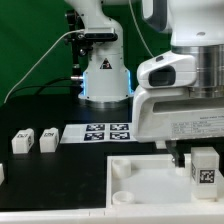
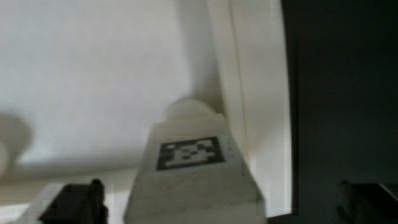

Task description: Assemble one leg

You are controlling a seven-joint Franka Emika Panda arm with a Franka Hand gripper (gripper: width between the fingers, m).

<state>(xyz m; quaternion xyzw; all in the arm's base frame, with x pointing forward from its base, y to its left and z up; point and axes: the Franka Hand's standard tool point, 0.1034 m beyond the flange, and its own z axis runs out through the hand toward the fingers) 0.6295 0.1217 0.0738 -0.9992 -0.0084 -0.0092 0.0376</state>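
Note:
One leg (image 1: 203, 168), a small white post with a black-and-white marker, stands upright on the large white tray (image 1: 150, 190) near its corner at the exterior view's right. My gripper (image 1: 196, 158) is lowered over it. In the wrist view the leg (image 2: 192, 160) lies between my gripper's (image 2: 217, 202) two dark fingertips (image 2: 71, 203), with a gap on each side. The jaws stand open and do not touch the leg. Two more legs (image 1: 22, 142) (image 1: 47, 139) stand on the table at the exterior view's left.
The marker board (image 1: 107, 132) lies behind the tray. The robot base (image 1: 104, 75) with cables stands at the back. Another white part (image 1: 2, 172) shows at the exterior view's left edge. Round corner sockets (image 1: 120, 168) mark the tray; its raised rim (image 2: 249, 80) runs beside the leg.

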